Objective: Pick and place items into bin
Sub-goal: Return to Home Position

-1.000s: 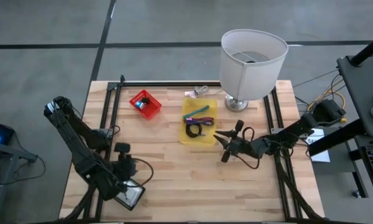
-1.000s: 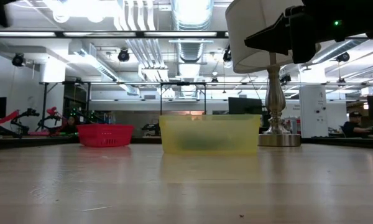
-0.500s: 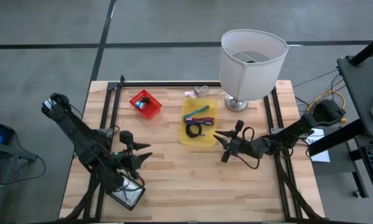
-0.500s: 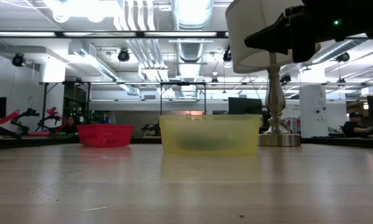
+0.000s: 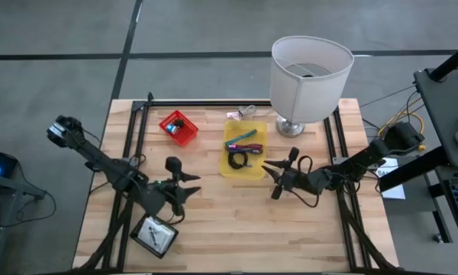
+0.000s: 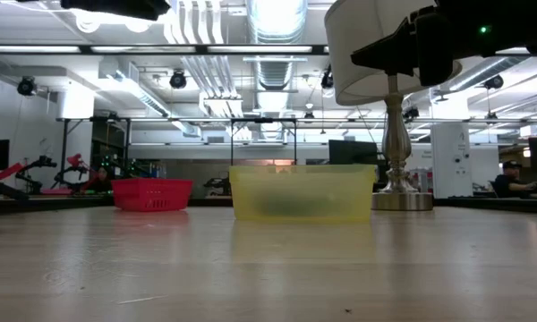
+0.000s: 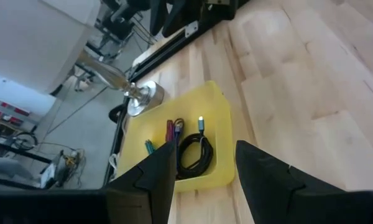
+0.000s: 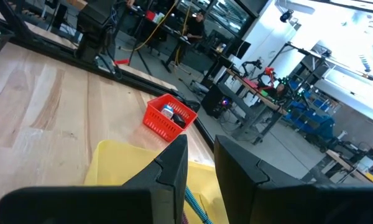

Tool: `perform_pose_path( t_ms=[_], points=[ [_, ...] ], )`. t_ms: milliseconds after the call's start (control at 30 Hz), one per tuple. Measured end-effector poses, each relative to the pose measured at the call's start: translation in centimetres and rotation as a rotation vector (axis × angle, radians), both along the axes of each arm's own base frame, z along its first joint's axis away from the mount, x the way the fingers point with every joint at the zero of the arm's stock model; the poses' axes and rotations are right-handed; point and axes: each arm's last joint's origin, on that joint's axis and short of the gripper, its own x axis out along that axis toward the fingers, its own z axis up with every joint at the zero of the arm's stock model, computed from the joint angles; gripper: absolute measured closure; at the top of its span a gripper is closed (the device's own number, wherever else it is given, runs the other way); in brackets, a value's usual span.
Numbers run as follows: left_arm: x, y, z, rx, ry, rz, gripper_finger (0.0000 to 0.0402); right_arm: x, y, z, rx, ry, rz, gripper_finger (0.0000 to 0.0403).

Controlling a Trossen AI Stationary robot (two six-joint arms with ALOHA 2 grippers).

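Worktop (image 5: 237,221) update: left gripper (image 5: 188,188) had swung off the near-left black bin (image 5: 154,234) toward centre, jaws apart, empty. Right gripper (image 5: 273,177) waited beside the yellow bin (image 5: 226,155), jaws apart, empty too. Looked still under way.

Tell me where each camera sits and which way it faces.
High view: overhead, looking straight down on the table; both arms, left gripper and right gripper open.
Low view: tabletop height, level toward the yellow bin, red basket and lamp; arm parts overhead.
Left wrist view: on the left arm, facing the yellow bin between its fingers.
Right wrist view: on the right arm, facing the red basket past its fingers.
Shared: every view shows the yellow bin.
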Motion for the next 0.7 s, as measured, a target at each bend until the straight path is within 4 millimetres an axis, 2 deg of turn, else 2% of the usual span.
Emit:
perform_pose_path(
  t_ms=[433,700],
  points=[
    [2.4,3.7,-1.5,-0.042,-0.054,-0.109,0.0251,0.0,0.0,0.0,-0.001,0.001,0.000,0.0335],
    [3.4,5.8,-1.4,-0.098,-0.082,-0.165,0.0251,0.0,0.0,0.0,0.000,0.001,0.000,0.0335]
  ],
)
